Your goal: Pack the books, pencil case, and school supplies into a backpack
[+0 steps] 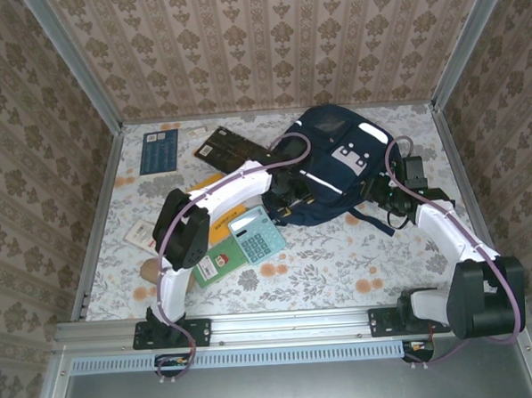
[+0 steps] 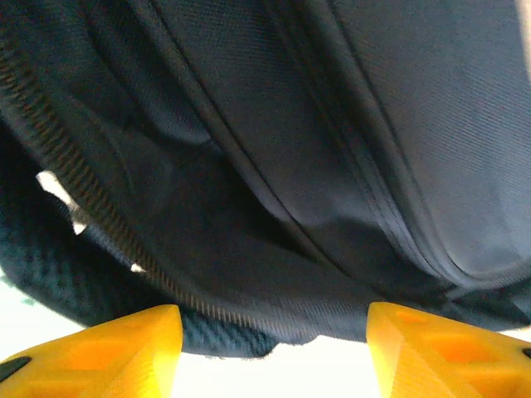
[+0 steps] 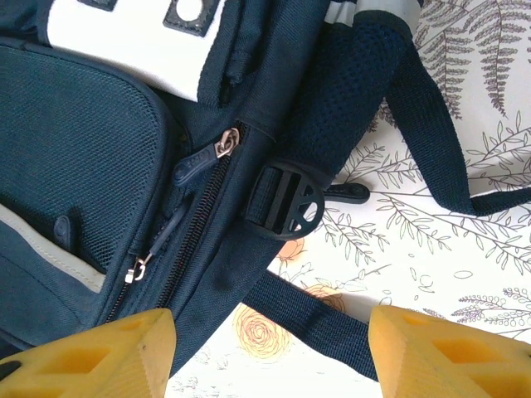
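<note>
You are holding the left gripper [image 2: 274,332] released and empty at the left flank of the backpack [image 1: 335,160] lying between both arms, while the right gripper [image 3: 270,340], likewise released, is sitting nearer the zipper pull [image 3: 224,148], just ahead and slightly left.

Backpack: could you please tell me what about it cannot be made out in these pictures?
- Backpack opening: top view, left arm covers it.
- Its interior: left wrist view, dark and blurred; contents unreadable.
- White stripe: right wrist view, cut off by the top edge.
</note>
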`<state>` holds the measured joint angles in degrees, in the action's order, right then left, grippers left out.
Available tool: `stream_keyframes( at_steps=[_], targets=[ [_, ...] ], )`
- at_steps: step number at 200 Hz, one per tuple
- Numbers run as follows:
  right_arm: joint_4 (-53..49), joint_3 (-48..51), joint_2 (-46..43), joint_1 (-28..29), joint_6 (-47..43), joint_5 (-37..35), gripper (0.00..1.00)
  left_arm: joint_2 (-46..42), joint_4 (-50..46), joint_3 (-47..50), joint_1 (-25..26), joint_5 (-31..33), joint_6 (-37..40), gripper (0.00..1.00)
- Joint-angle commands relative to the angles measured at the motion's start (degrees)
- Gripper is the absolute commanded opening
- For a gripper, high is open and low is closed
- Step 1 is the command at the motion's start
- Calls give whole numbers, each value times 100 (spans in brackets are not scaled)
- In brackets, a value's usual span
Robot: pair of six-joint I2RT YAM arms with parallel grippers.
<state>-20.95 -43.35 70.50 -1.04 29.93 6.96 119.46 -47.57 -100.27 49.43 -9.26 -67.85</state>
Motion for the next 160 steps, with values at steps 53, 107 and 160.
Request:
stream_keyframes(
  at_steps=[53,107,160],
  targets=[
    [377,250,-558,-6,-172,376,60,-63,-39,-393,-164,454,152,0],
    [1097,693,-881,338,-271,410,42,-614,-4,-775,-548,444,276,0],
    [1756,1147,-1191,1056,-622,-151,39,-763,-112,-1251,-722,407,362,0]
  ],
)
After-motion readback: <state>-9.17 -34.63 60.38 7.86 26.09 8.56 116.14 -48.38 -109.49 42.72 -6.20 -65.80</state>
